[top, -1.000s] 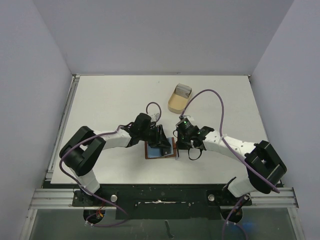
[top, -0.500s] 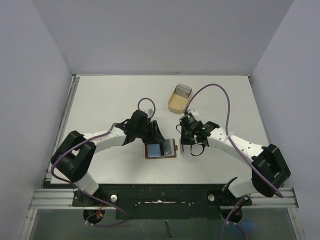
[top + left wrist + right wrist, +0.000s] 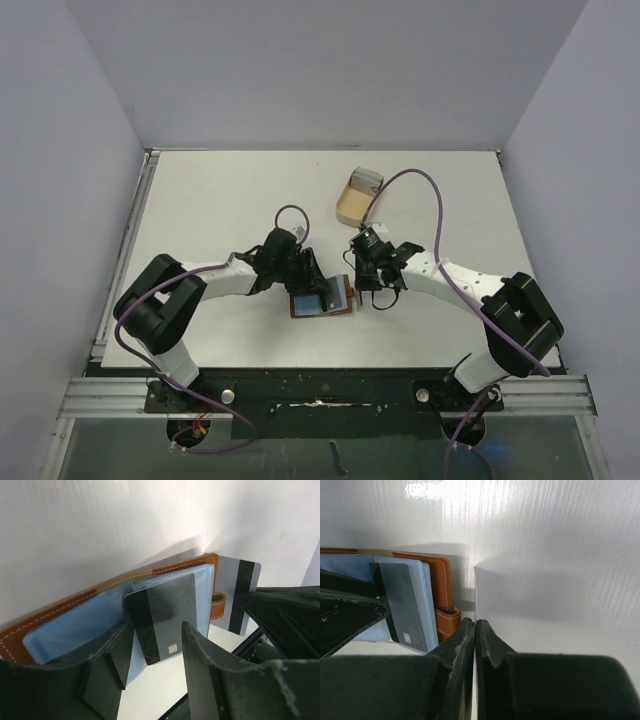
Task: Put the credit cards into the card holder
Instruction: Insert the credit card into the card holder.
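There's the left claw part-open and empty astride the dark card on the open card holder, near middle of the counter, while the right claw is pinched shut on the edge of the striped card just right of it, and these look stiff, slick and featherlight, best taken by the edges.

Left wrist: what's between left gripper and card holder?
A dark card, lying on the card holder, under the fingers of the open left gripper; left wrist view shows it.
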